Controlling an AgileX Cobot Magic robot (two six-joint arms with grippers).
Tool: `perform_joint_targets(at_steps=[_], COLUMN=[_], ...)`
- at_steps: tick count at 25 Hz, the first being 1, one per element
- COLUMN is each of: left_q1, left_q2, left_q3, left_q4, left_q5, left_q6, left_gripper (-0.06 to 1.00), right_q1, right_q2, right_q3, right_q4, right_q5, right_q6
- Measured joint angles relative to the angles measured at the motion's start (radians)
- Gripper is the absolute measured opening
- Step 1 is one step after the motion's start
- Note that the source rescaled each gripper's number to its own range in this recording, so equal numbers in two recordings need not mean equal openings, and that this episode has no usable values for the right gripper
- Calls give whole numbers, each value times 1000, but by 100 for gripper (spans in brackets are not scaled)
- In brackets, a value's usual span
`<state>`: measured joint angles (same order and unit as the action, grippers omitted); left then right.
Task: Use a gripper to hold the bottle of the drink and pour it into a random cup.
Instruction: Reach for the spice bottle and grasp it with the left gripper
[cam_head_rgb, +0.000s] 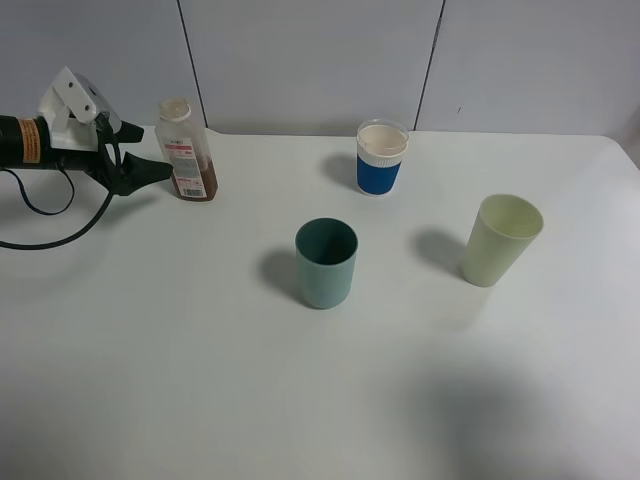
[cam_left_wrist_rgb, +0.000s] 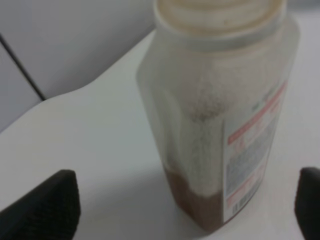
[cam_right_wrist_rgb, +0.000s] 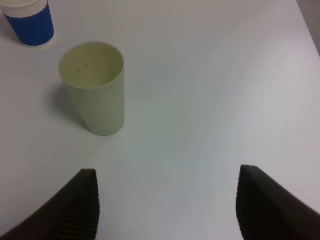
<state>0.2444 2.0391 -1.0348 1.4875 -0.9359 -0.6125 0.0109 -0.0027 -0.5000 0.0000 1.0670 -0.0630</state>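
At the far left of the white table (cam_head_rgb: 200, 380), we see the black pointed fingers (cam_left_wrist_rgb: 47, 205) of the left gripper (cam_head_rgb: 150, 172) spread wide, with nothing pinched between them. Just ahead of their tips stands the small, squarish clear plastic bottle (cam_head_rgb: 186, 150), upright near the back edge. The left wrist view frames it in the gap, untouched on either side. We judge that the opening is kept wider than the body so the fingers can pass around it before closing.

The dark brown drink (cam_head_rgb: 203, 186) fills only the lowest part, so the bottle is probably light and could tip if nudged. The plain teal plastic cup (cam_head_rgb: 326, 262) waits upright near the middle of the table, well apart from the bottle, its mouth free to take a pour. Farther back stands the white cup with a blue band (cam_head_rgb: 381, 158), and to the right the pale yellow-green cup (cam_head_rgb: 500, 240).

Near that cup the right gripper (cam_right_wrist_rgb: 165, 205), seen only in its own wrist view, hangs with its fingers likewise apart and empty, seemingly parked out of the way.

The table is smooth, matt and white; behind it runs a wall of grey panels (cam_head_rgb: 300, 60).
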Motion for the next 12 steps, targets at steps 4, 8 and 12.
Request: perform_joint_targets(at_steps=[4, 8, 12], left_q1=[0, -1, -13], left_q2=[51, 86, 116], left_q3=[-36, -55, -67], left_q4=[17, 21, 21], left_q5=[-30, -56, -59], left_q6=[0, 0, 0], left_gripper=[77, 77, 77], right_q1=[0, 0, 0], right_q2=[0, 0, 0], right_q3=[0, 0, 0], right_q4=[0, 0, 0], right_q5=[0, 0, 0], right_q6=[0, 0, 0])
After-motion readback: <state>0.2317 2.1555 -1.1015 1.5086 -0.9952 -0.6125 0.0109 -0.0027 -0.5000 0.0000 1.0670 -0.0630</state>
